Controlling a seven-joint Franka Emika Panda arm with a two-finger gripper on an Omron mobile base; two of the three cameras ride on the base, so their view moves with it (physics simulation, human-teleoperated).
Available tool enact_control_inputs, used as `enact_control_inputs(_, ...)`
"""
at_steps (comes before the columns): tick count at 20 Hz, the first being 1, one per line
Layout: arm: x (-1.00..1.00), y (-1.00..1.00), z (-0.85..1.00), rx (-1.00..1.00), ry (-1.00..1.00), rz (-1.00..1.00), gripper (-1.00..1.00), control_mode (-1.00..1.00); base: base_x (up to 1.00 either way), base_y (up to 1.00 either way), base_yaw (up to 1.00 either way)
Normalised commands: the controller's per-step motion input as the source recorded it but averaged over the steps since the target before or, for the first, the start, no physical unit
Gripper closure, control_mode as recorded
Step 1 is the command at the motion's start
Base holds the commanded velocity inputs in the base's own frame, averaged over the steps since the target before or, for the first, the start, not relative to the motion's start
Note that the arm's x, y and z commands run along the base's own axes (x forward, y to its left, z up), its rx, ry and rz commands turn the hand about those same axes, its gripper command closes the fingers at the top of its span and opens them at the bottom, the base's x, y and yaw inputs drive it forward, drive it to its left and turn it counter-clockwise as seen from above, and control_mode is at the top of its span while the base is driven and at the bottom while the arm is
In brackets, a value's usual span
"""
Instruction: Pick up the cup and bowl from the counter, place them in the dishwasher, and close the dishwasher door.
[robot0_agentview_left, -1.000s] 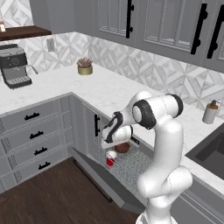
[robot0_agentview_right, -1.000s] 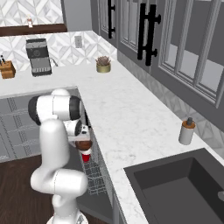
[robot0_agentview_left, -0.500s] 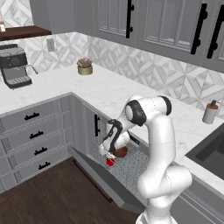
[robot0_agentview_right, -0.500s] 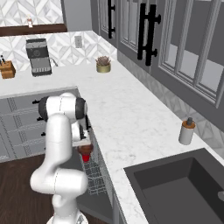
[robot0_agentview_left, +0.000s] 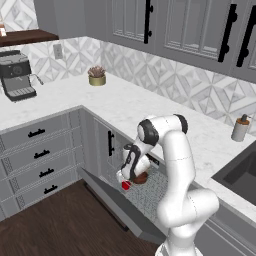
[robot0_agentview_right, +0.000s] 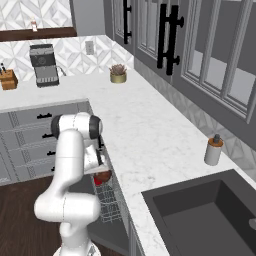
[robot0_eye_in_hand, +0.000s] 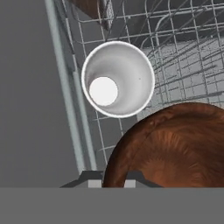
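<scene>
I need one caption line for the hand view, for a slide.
Looking down along the gripper: brown bowl at the fingertips, white-lined cup upright in the dishwasher's wire rack.

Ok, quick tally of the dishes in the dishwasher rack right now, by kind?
Cups: 1, the red cup standing upright in the rack.
Bowls: 0, the brown bowl is still held in the gripper.
Total: 1 dish in the open dishwasher.
</scene>
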Motion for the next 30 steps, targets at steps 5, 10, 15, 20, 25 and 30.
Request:
enact_control_inputs(5, 0.15, -0.39, -0.33, 0.00, 0.00, 0.00, 1.00, -1.00, 0.00, 0.00, 0.00)
enact_control_inputs(10, -0.08, 0.26, -0.86, -0.11, -0.04, 0.08, -1.00, -1.00, 0.00, 0.00, 0.00)
enact_control_inputs(15, -0.22, 0.73, -0.83, -0.18, -0.07, 0.10, -1.00, -1.00, 0.00, 0.00, 0.00)
enact_control_inputs(20, -0.18, 0.37, -0.11, -0.05, -0.01, 0.02, -1.00, -1.00, 0.00, 0.00, 0.00)
enact_control_inputs(25, -0.62, 0.11, 0.82, 0.00, -0.11, 0.00, -1.00, -1.00, 0.00, 0.00, 0.00)
enact_control_inputs(30, -0.67, 0.17, 1.00, 0.09, -0.05, 0.00, -1.00, -1.00, 0.00, 0.00, 0.00)
